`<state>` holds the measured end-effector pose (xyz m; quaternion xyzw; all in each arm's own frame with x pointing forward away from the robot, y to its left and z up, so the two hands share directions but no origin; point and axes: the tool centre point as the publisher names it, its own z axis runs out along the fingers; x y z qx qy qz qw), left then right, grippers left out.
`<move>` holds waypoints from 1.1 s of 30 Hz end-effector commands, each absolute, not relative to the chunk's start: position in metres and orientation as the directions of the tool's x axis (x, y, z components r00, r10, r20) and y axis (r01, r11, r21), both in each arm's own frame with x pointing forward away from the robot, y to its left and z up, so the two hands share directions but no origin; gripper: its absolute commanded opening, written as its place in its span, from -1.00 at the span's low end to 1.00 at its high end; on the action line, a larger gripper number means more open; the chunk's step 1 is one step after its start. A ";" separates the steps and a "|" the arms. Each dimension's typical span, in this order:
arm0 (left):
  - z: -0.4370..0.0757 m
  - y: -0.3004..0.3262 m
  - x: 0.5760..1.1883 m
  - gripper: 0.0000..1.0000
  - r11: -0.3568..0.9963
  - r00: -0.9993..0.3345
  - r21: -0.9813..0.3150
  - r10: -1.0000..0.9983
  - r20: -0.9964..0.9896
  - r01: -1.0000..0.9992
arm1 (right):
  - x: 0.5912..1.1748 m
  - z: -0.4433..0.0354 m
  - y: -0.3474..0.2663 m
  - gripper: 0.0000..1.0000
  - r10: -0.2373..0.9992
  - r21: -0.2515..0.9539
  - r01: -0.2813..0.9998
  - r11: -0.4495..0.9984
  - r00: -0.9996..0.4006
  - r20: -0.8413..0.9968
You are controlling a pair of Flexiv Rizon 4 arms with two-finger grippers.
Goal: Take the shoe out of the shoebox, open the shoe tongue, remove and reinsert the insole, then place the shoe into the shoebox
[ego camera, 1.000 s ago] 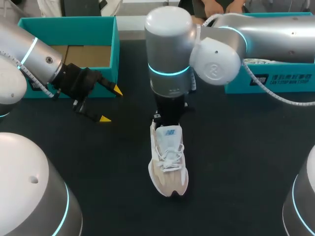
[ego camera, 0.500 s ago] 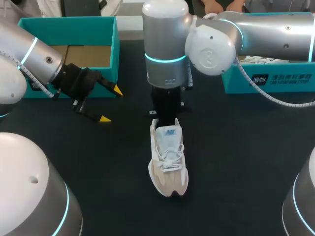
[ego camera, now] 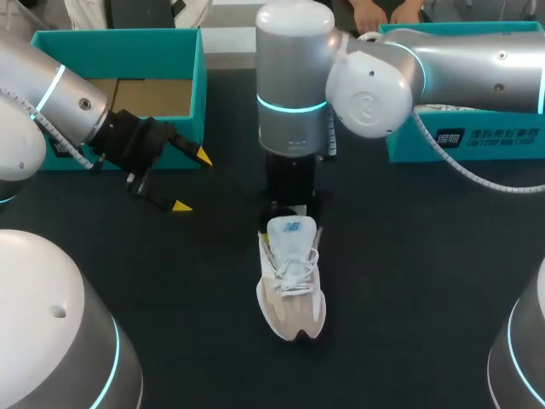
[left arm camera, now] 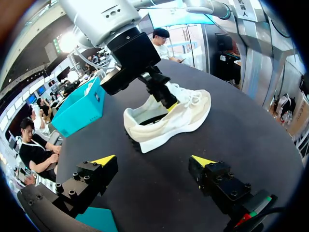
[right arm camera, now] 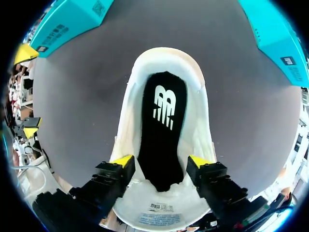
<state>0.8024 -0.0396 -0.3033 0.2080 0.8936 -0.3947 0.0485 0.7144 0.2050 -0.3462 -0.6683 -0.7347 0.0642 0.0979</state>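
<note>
head view: the white shoe (ego camera: 291, 281) lies mid-table, toe toward the near edge, outside the teal shoebox (ego camera: 201, 85) at far left. the right gripper (ego camera: 294, 207) hangs over its far end. the left gripper (ego camera: 192, 181) sits well apart to the left, released.

left wrist view: its fingers spread wide, holding nothing, the shoe (left arm camera: 169, 121) ahead.

right wrist view: the right gripper (right arm camera: 161, 161) is released, its tips on either side of the black insole (right arm camera: 164, 116), seemingly inside the collar.

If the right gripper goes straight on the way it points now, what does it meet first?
The right gripper would most likely meet the black insole inside the shoe first, though the depth is unclear.
</note>
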 end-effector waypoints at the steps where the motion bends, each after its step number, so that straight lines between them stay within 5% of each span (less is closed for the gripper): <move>1: -0.303 -0.040 0.802 1.00 0.605 -0.909 -0.683 0.334 -0.250 0.410 | 0.719 -0.348 0.205 1.00 0.993 -0.235 0.966 0.106 -0.089 0.079; 33: -0.303 -0.040 0.802 1.00 0.605 -0.909 -0.683 0.334 -0.250 0.410 | 0.673 -0.264 0.219 1.00 0.996 -0.131 0.989 -0.063 0.054 -0.068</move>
